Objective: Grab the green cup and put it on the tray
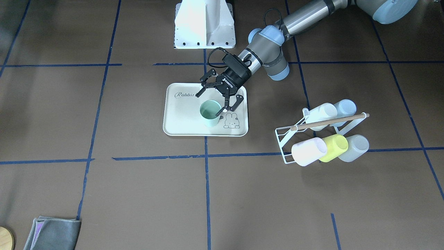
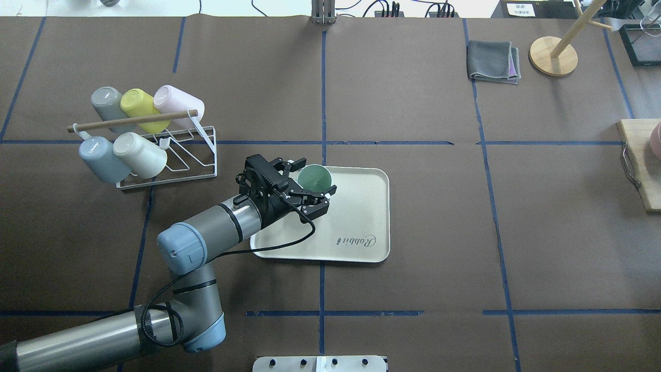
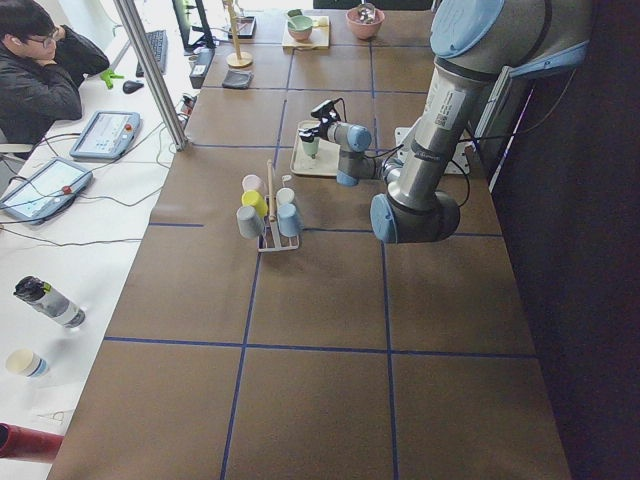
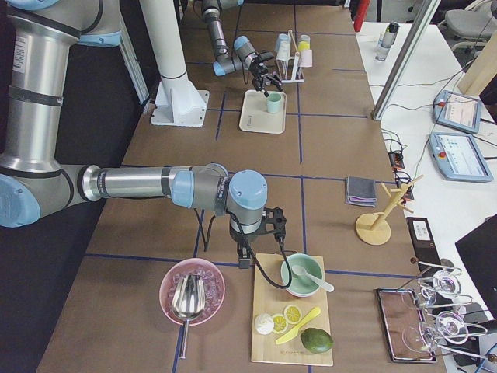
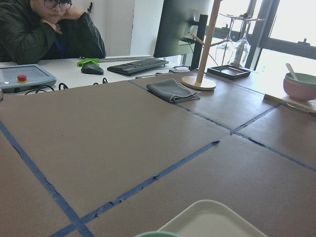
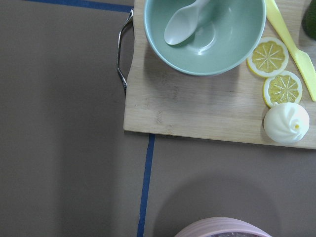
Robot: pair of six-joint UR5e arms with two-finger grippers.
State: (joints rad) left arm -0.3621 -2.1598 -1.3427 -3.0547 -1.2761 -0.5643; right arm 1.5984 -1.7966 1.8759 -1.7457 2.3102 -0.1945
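Found the matte, cylindrical green cup upright on the rimmed cream tray, mid-table; saw the left gripper spread apart just over its rim; noted a wire rack of cups toward the left edge; saw the claw of the right gripper open, shown only from the right end.

Pale mint-green cup stands upright, mouth up, on the tray, just beside its rabbit drawing. Cream rectangular tray, rounded corners, raised rim, flat on desk.
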